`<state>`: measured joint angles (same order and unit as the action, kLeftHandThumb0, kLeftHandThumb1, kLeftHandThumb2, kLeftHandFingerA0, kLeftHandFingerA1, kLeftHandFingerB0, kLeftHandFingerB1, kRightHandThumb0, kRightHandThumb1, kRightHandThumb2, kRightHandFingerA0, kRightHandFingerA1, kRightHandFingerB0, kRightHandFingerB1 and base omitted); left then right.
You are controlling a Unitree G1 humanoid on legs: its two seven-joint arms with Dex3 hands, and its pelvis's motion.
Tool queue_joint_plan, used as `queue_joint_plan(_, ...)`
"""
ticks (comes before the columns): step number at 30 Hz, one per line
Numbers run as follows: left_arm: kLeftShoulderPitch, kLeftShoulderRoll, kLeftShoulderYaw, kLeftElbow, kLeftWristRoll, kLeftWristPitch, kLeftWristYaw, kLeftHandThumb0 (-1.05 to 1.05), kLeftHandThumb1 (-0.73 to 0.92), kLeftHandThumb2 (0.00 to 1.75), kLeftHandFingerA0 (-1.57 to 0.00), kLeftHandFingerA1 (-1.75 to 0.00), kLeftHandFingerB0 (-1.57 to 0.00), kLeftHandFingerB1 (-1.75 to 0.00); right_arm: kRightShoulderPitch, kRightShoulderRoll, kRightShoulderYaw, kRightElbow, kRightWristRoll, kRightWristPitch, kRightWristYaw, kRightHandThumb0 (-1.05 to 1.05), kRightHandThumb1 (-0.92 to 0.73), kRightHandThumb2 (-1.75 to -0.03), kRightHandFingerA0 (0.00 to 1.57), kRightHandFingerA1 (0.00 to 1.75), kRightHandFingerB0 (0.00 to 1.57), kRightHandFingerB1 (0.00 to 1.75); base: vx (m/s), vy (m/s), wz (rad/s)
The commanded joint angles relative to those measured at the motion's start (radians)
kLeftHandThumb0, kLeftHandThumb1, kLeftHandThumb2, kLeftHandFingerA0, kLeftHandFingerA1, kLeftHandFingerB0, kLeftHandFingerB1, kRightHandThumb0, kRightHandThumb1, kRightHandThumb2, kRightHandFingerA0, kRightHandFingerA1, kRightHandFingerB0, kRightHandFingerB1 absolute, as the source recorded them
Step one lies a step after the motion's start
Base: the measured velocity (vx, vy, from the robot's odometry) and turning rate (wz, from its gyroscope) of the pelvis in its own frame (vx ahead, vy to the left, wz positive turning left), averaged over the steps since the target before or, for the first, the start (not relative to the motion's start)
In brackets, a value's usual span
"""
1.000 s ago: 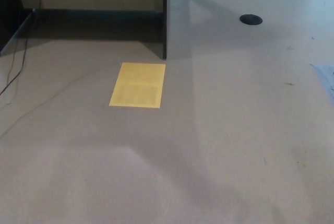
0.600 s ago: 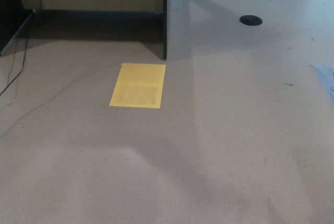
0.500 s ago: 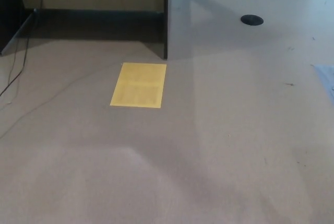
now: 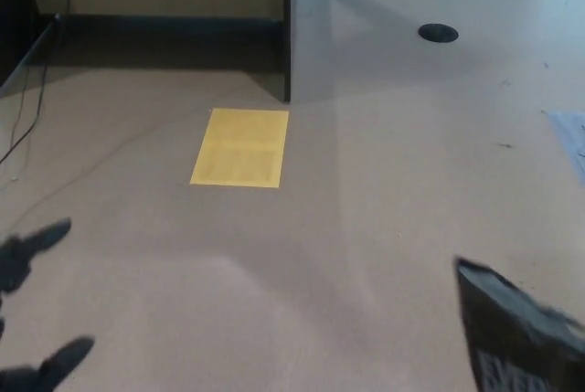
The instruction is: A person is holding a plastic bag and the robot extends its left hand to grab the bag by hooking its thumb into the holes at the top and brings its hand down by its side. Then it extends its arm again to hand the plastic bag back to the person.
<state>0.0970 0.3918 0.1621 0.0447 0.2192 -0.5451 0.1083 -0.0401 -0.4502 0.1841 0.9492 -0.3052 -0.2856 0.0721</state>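
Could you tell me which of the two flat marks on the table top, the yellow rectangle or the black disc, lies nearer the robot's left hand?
The yellow rectangular sheet: it lies left of centre, closer to the left hand than the small black round disc, far up right.

table top (image 4: 384,182): matt, smooth, tan
yellow sheet (image 4: 239,147): flat, matt, looks like paper
left hand (image 4: 32,310): matt black
plastic bag (image 4: 516,337): dark, blurred, perhaps slightly glossy

A yellow sheet (image 4: 239,147) lies flat on the tan table top (image 4: 384,182).

open table top (image 4: 384,191) ahead, dark panel (image 4: 287,26) beyond
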Motion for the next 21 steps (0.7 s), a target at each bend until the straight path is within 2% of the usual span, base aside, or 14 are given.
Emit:
queue_joint_plan(1, -0.063, 0.025, 0.025, -0.170, -0.065, 0.137, -0.080, -0.24, 0.33, 0.88, -0.08, -0.51, -0.08, -0.50, 0.005, -0.025, -0.012, 0.009, 0.005, -0.014, 0.012, -0.34, -0.72, -0.61, 0.66, 0.49, 0.53, 0.41, 0.00, 0.000, 0.00)
queue_joint_plan(5, -0.153, 0.026, 0.016, -0.236, -0.045, 0.153, -0.095, -0.24, 0.33, 0.88, -0.10, -0.52, -0.10, -0.50, 0.013, -0.028, -0.007, 0.005, -0.004, -0.021, 0.005, -0.36, -0.72, -0.61, 0.67, 0.49, 0.54, 0.41, 0.00, 0.000, 0.00)
queue_joint_plan(6, -0.186, 0.021, 0.007, -0.277, -0.025, 0.192, -0.099, -0.54, 0.41, 0.68, -0.28, -0.43, -0.20, -0.37, 0.014, -0.031, -0.007, 0.003, -0.004, -0.018, 0.009, -0.35, -0.72, -0.61, 0.66, 0.48, 0.54, 0.41, 0.00, 0.000, 0.00)
queue_joint_plan(10, -0.259, 0.011, -0.015, -0.352, 0.000, 0.264, -0.119, -0.53, 0.42, 0.68, -0.25, -0.41, -0.18, -0.36, 0.012, -0.030, -0.008, 0.007, -0.002, -0.009, 0.014, -0.35, -0.73, -0.61, 0.63, 0.47, 0.53, 0.41, 0.00, 0.000, 0.00)
queue_joint_plan(11, -0.296, 0.009, -0.028, -0.376, 0.002, 0.290, -0.129, -0.25, 0.33, 0.89, -0.10, -0.51, -0.09, -0.50, 0.011, -0.031, -0.008, 0.007, -0.002, -0.009, 0.015, -0.36, -0.73, -0.61, 0.65, 0.47, 0.52, 0.40, 0.00, 0.000, 0.00)
queue_joint_plan(13, -0.329, 0.006, -0.040, -0.400, -0.003, 0.323, -0.142, -0.25, 0.33, 0.89, -0.10, -0.51, -0.09, -0.50, 0.011, -0.031, -0.007, 0.008, -0.003, -0.010, 0.013, -0.36, -0.73, -0.61, 0.65, 0.47, 0.52, 0.40, 0.00, 0.000, 0.00)
queue_joint_plan(14, -0.353, 0.005, -0.048, -0.407, 0.007, 0.336, -0.145, -0.47, 0.51, 0.56, -0.27, -0.32, -0.22, -0.29, 0.010, -0.031, -0.006, 0.009, -0.005, -0.008, 0.012, -0.36, -0.72, -0.60, 0.67, 0.48, 0.53, 0.40, 0.00, 0.000, 0.00)
queue_joint_plan(15, -0.399, 0.003, -0.063, -0.416, 0.022, 0.352, -0.148, -0.46, 0.51, 0.56, -0.27, -0.32, -0.22, -0.29, 0.009, -0.030, -0.005, 0.011, -0.007, -0.004, 0.009, -0.36, -0.73, -0.60, 0.66, 0.47, 0.53, 0.40, 0.00, 0.000, 0.00)
queue_joint_plan(16, -0.431, 0.001, -0.073, -0.414, 0.026, 0.353, -0.150, -0.25, 0.34, 0.90, -0.10, -0.52, -0.10, -0.51, 0.011, -0.029, -0.006, 0.012, -0.006, -0.004, 0.010, -0.36, -0.72, -0.60, 0.65, 0.47, 0.52, 0.40, 0.00, 0.000, 0.00)
queue_joint_plan(21, -0.536, -0.013, -0.109, -0.418, 0.038, 0.396, -0.162, -0.25, 0.33, 0.89, -0.10, -0.52, -0.10, -0.50, 0.007, -0.029, -0.007, 0.021, -0.004, -0.009, 0.012, -0.35, -0.73, -0.61, 0.62, 0.46, 0.52, 0.40, 0.00, 0.000, 0.00)
